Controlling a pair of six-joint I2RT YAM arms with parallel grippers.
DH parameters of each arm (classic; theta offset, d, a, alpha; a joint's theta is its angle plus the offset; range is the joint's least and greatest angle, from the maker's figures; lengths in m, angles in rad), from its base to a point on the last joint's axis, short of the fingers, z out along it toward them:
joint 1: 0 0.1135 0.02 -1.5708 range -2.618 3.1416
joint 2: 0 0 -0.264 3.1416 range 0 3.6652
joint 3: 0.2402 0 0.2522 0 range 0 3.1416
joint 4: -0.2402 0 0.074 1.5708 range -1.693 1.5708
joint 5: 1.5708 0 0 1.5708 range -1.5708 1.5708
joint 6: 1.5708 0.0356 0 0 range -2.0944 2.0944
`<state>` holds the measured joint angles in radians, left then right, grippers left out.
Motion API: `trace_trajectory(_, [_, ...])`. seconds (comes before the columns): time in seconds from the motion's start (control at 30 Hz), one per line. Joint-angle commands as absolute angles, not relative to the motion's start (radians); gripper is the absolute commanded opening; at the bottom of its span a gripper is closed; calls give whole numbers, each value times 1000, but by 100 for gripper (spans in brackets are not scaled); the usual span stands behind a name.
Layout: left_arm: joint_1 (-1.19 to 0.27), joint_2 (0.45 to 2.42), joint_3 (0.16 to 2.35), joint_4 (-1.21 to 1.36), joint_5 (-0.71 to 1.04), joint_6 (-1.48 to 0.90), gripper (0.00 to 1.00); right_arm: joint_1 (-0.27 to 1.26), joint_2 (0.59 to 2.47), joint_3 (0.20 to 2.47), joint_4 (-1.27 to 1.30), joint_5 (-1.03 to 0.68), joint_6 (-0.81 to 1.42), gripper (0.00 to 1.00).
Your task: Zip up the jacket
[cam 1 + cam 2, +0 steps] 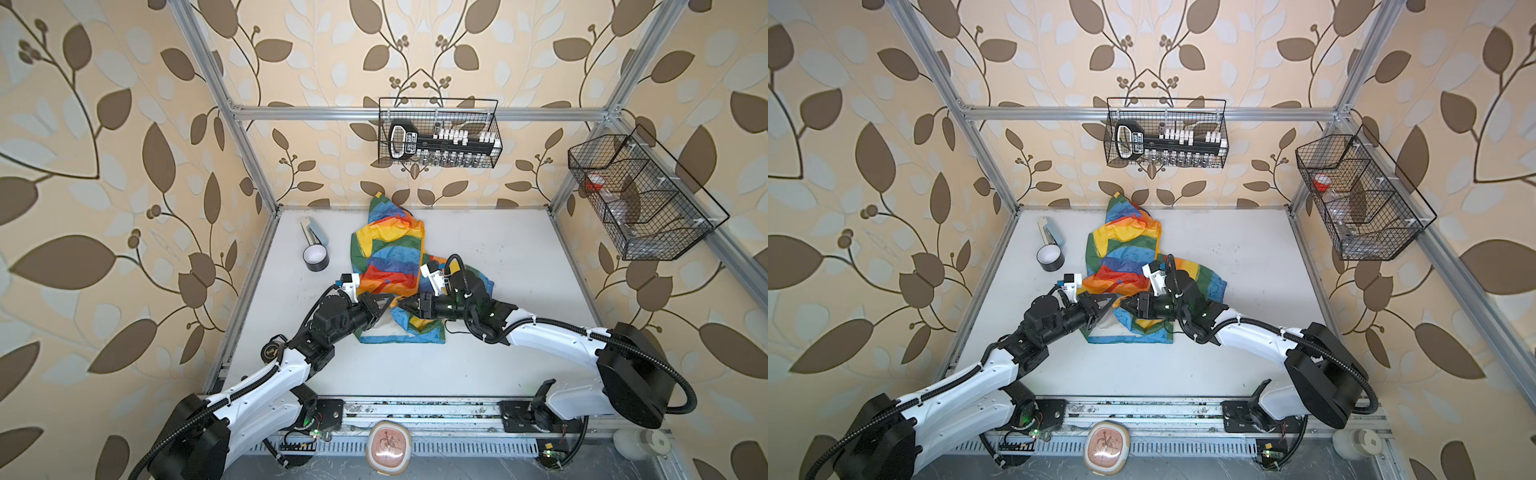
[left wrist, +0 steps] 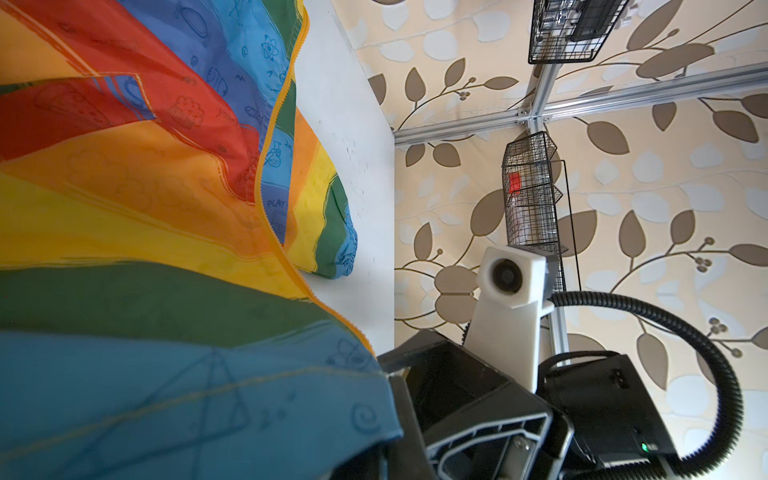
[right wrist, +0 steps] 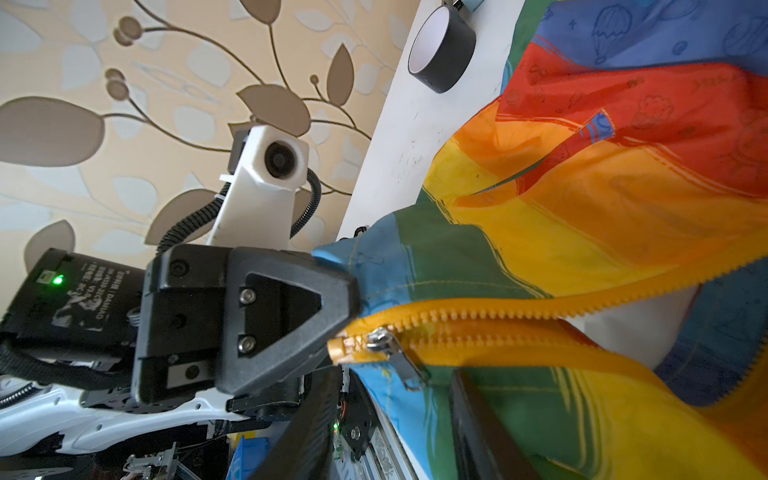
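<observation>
The rainbow jacket [image 1: 390, 253] [image 1: 1125, 249] lies crumpled in the middle of the white table, its front unzipped. My left gripper [image 1: 388, 301] [image 1: 1115, 300] [image 2: 395, 440] is shut on the blue bottom hem [image 2: 291, 415] right at the foot of the orange zipper [image 3: 498, 324]. The metal slider [image 3: 380, 338] sits at that bottom end, and its pull tab [image 3: 409, 370] hangs down. My right gripper [image 1: 405, 305] [image 1: 1127, 303] [image 3: 395, 386] faces the left one tip to tip. It is open, with one finger on each side of the pull tab.
A black tape roll [image 1: 316, 258] [image 3: 442, 52] and a white-and-blue object [image 1: 313, 230] lie at the back left of the table. Wire baskets hang on the back wall [image 1: 438, 133] and the right wall [image 1: 640, 195]. A round pinkish object [image 1: 390, 446] sits beyond the front rail.
</observation>
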<state>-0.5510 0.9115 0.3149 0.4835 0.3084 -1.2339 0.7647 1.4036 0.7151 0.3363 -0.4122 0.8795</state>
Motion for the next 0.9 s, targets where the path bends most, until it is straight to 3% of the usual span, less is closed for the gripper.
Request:
trace_trajectory(0.0, [-557, 913, 357, 554, 330, -1234, 0, 764, 1406, 689, 411, -427, 922, 47])
trace_trajectory(0.63, [-557, 930, 349, 597, 334, -1258, 0, 764, 1481, 652, 606, -479, 1030, 46])
trace_trajectory(0.87, [-557, 939, 352, 599, 332, -1262, 0, 759, 1482, 607, 720, -488, 1086, 37])
